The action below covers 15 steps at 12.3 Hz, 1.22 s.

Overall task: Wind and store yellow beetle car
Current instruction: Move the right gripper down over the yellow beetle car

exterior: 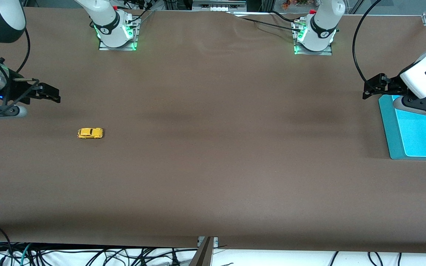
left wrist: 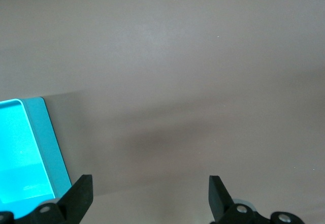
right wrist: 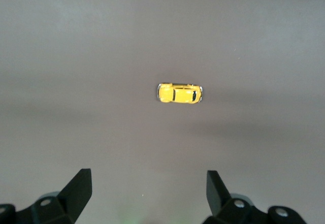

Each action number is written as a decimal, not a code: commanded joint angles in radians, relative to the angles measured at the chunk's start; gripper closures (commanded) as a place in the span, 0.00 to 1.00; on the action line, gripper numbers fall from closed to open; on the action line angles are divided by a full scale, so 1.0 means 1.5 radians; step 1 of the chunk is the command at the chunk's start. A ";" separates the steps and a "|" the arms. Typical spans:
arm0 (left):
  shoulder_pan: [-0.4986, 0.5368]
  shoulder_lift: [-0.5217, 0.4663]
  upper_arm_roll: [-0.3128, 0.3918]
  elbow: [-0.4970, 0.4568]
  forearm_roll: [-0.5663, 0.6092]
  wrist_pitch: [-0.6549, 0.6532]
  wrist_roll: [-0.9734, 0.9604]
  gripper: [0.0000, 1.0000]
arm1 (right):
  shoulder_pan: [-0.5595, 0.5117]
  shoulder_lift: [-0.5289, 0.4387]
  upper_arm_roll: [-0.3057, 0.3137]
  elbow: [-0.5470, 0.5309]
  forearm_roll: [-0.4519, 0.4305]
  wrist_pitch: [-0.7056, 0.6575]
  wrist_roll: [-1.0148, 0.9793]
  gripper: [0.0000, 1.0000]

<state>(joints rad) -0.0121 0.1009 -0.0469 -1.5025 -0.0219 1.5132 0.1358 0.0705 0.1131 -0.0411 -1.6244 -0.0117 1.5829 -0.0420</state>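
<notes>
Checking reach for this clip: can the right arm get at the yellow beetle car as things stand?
Probably yes. The right gripper hangs open over the table at the right arm's end, close to the yellow beetle car, which sits alone on bare cloth with nothing around it. The right wrist view shows the car ahead of the open fingers.

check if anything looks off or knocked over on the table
Nothing stands out. The yellow beetle car sits upright on its wheels toward the right arm's end of the table, untouched. The right gripper and left gripper hang open and empty, the left beside the teal tray.
</notes>
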 commanded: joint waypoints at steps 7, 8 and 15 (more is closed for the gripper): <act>0.002 0.008 0.002 0.020 -0.013 -0.011 0.002 0.00 | -0.032 0.073 -0.006 -0.015 -0.034 0.062 -0.467 0.00; 0.002 0.008 0.003 0.020 -0.013 -0.011 0.002 0.00 | -0.035 0.077 -0.007 -0.044 -0.035 0.092 -0.533 0.00; 0.003 0.008 0.002 0.020 -0.011 -0.012 0.002 0.00 | -0.046 0.073 -0.017 -0.304 -0.029 0.434 -0.901 0.00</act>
<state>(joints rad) -0.0116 0.1011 -0.0459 -1.5011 -0.0219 1.5132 0.1358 0.0129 0.2578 -0.0664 -1.9669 -0.0506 2.1046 -1.2767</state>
